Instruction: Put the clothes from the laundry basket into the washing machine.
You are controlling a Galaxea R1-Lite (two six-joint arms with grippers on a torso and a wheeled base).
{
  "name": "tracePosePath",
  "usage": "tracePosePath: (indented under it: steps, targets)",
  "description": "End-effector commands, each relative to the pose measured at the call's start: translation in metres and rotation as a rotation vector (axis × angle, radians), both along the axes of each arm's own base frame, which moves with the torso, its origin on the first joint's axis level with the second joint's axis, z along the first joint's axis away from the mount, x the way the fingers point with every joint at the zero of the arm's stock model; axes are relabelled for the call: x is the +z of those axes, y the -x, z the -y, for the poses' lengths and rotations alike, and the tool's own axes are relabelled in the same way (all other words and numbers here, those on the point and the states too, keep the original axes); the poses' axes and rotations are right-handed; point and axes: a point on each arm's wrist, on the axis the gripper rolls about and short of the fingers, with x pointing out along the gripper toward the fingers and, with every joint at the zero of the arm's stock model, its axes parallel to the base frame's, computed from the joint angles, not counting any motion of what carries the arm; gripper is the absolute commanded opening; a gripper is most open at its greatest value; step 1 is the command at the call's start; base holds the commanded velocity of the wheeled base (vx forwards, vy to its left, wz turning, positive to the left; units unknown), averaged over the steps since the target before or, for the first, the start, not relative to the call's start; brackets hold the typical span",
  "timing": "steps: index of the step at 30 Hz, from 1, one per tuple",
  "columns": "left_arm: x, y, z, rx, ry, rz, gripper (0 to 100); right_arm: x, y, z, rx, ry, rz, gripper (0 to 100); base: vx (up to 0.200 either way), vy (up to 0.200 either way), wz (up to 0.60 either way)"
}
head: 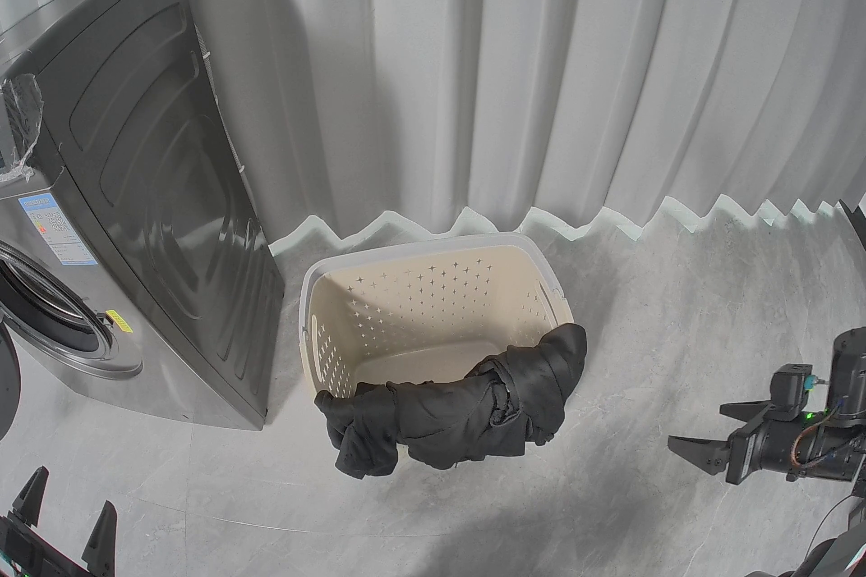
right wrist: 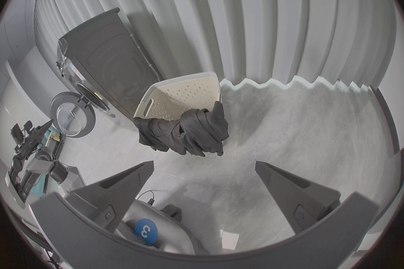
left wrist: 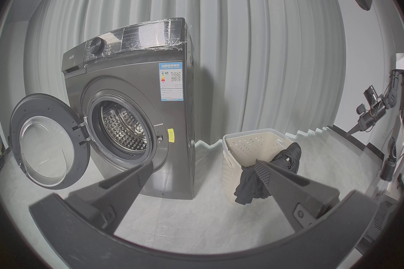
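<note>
Nothing has gone into the washer (head: 153, 182) yet, as far as you can see. The dark garment (head: 451, 416) hangs over the near rim of the basket (head: 424, 304), part inside and part trailing down the outside. The rest of the basket looks bare, so this seems to be the one piece to move. The door (left wrist: 46, 143) stands wide open and the drum (left wrist: 122, 127) appears empty, so there is probably no opening step to do. Your left gripper (head: 70, 507) is spread and holds nothing, low near the washer's front. Your right gripper (head: 699, 428) is also spread and empty, well apart from the basket on its other side. Grasp, carry and drop all remain.
</note>
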Motion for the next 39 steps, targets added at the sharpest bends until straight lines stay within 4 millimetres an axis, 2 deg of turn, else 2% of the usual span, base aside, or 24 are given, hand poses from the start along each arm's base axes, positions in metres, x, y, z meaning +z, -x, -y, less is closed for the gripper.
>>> tracePosePath:
  steps: [1,12,22,32,34,35,39]
  targets:
    - [-0.005,0.000,0.000,0.002,0.001,-0.001,100,-0.029,-0.027,-0.014,0.016,0.030,-0.139,100,0.000,0.000,0.00]
    - [-0.005,0.000,0.000,0.002,0.001,-0.001,100,-0.066,-0.072,-0.035,0.010,0.033,-0.095,100,0.000,0.000,0.00]
    - [-0.005,0.000,0.000,0.000,0.001,-0.001,100,-0.097,-0.098,-0.045,0.004,0.041,-0.090,100,0.000,0.000,0.00]
    - [-0.005,0.000,0.000,0.000,0.001,-0.001,100,-0.113,-0.123,-0.056,0.012,0.041,-0.081,100,0.000,0.000,0.00]
    - [-0.005,0.000,0.000,0.000,0.001,-0.001,100,-0.113,-0.123,-0.056,0.012,0.041,-0.081,100,0.000,0.000,0.00]
    - [-0.005,0.000,0.000,0.002,0.001,-0.001,100,-0.117,-0.133,-0.061,0.012,0.034,-0.070,100,0.000,0.000,0.00]
    - [-0.005,0.000,0.000,0.002,0.001,-0.001,100,-0.122,-0.140,-0.065,0.015,0.030,-0.061,100,0.000,0.000,0.00]
